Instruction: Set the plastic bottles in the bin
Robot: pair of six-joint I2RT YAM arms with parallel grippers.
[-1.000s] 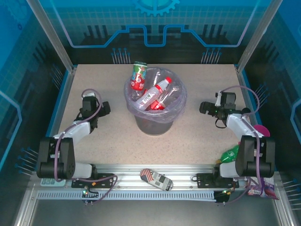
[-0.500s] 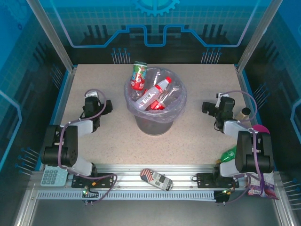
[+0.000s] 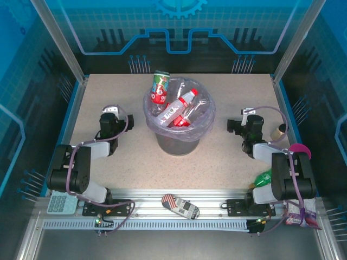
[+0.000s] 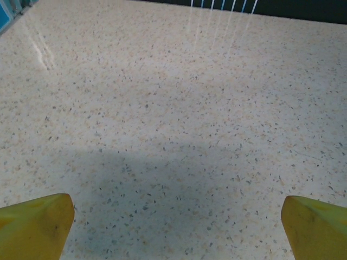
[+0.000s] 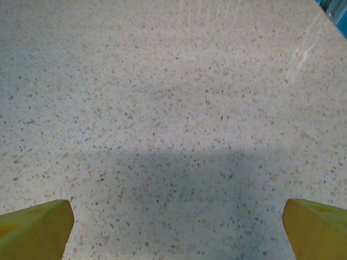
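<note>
One speckled worktop (image 3: 227,162) carries a grey bin (image 3: 174,143) at its centre, heaped with plastic bottles (image 3: 181,108). A green-labelled bottle (image 3: 160,85) perches on the bin's far rim. The bottles look light, thin and slippery, best gripped round the middle. Left gripper (image 4: 176,203) and right gripper (image 5: 176,203) gape empty over bare worktop, both arms close to where they were a second ago.

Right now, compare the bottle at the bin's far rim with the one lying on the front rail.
The rim bottle stands up at the bin's far edge; the rail bottle lies flat outside it, between the arm bases. The rim bottle's label is green and red; the rail bottle's is red and white. Both are small.
</note>
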